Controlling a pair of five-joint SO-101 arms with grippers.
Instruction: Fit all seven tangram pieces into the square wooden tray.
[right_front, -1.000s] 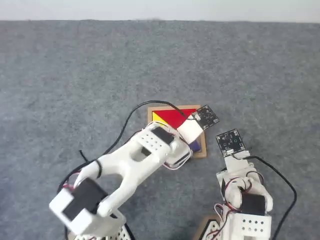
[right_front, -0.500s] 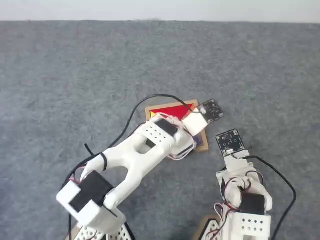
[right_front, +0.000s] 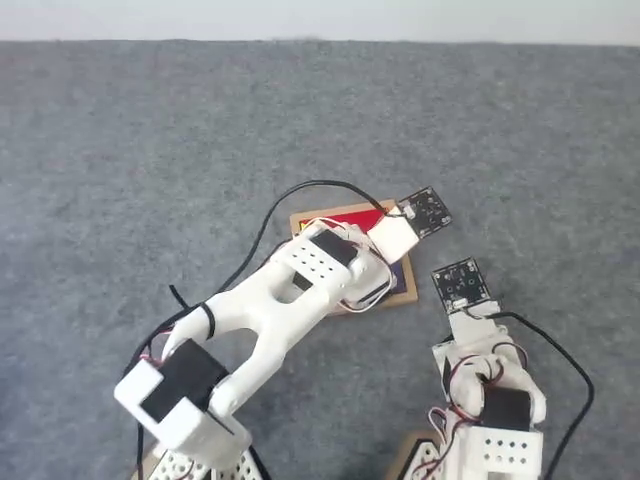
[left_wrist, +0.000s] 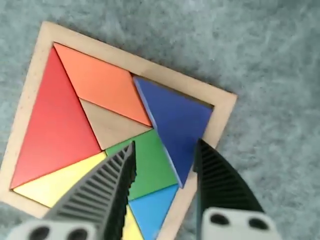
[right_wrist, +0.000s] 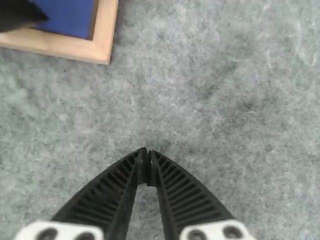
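The square wooden tray (left_wrist: 222, 112) lies on the grey carpet with coloured pieces in it: a red triangle (left_wrist: 55, 125), an orange piece (left_wrist: 105, 85), a tan triangle (left_wrist: 112, 130), a green piece (left_wrist: 150, 167), a dark blue triangle (left_wrist: 175, 125), a light blue triangle (left_wrist: 150, 210) and a yellow piece (left_wrist: 55, 182). My left gripper (left_wrist: 166, 145) hovers open above the green and dark blue pieces, holding nothing. In the high view the left arm (right_front: 300, 290) covers most of the tray (right_front: 300, 220). My right gripper (right_wrist: 146, 155) is shut above bare carpet, near the tray's corner (right_wrist: 102, 47).
Grey carpet surrounds the tray on all sides. The right arm (right_front: 485, 400) stands at the near right, its wrist board (right_front: 460, 283) just beside the tray. A black cable (right_front: 270, 225) loops over the left arm.
The left arm has swung a little farther over the tray and now hides the yellow piece in the high view. The right arm has kept still.
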